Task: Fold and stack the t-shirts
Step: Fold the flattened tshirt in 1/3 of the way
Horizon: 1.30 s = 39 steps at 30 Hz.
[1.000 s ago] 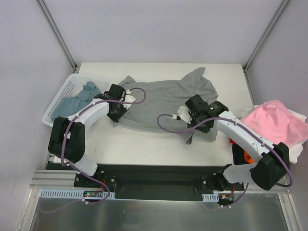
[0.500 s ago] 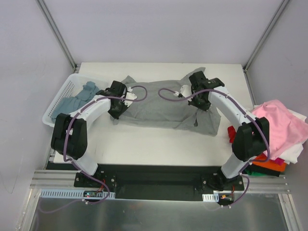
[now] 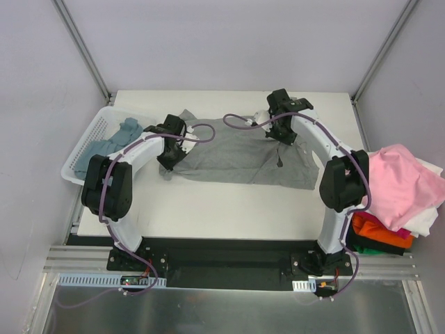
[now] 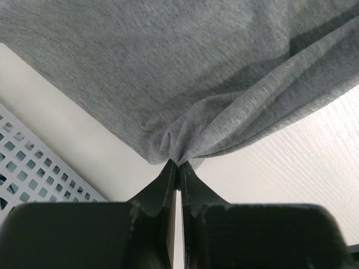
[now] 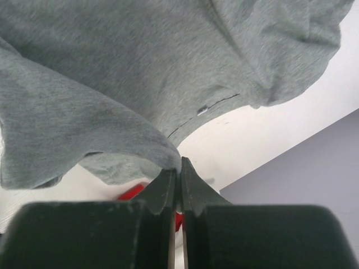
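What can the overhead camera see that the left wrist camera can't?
Only overhead: the left arm and right arm, the whole grey t-shirt, a blue-teal t-shirt in the white basket, a pink t-shirt topping a pile at right. Only left wrist: the left jaws pinched shut on a bunched fold. Both: the grey t-shirt, the basket's slats, the white table.

Pretty clearly a robotics lab test cell, not a home: plain white enclosure walls (image 3: 222, 42), aluminium frame posts (image 3: 82, 45), a white table (image 3: 222, 209), left arm (image 3: 132, 156) and right arm (image 3: 316, 136) bolted onto a black base plate (image 3: 222, 261) beside metal rail (image 3: 69, 259)
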Tool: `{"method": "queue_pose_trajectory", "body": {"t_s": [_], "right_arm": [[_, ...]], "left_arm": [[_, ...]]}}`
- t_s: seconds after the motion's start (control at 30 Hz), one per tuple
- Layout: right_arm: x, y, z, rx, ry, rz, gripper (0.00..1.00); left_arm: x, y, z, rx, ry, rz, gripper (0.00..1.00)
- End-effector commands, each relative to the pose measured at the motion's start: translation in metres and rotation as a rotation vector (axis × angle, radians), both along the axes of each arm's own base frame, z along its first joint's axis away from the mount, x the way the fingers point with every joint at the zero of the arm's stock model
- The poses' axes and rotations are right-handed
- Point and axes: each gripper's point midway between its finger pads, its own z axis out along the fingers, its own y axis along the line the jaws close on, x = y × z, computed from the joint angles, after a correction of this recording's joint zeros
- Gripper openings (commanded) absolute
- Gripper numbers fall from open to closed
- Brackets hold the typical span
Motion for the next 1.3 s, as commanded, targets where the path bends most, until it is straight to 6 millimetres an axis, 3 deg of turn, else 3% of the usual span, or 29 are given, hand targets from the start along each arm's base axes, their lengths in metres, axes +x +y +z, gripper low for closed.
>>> {"method": "queue_pose_trajectory", "body": {"t_s": [0.0, 0.33, 0.6, 0.9, 1.27], "right_arm": [[0.018, 0.002, 0.012, -0.008, -0.037, 0.021, 0.01], [0.051, 0.01, 0.01, -0.034, -0.076, 0.038, 0.01], [0.076, 0.017, 0.022, -0.025, -0.15, 0.053, 0.01], [0.093, 0.017, 0.026, -0.057, -0.196, 0.07, 0.01], [0.108, 0.011, 0.015, -0.078, -0.198, 0.069, 0.01]], "left_arm": [[0.005, -0.002, 0.005, 0.012, 0.007, -0.025, 0.0], [0.008, -0.003, 0.001, 0.017, 0.023, -0.025, 0.0], [0.017, -0.005, 0.001, 0.022, 0.02, -0.022, 0.0], [0.028, -0.006, 0.001, 0.029, 0.014, -0.026, 0.0], [0.041, -0.004, 0.011, 0.055, -0.022, -0.036, 0.0]]}}
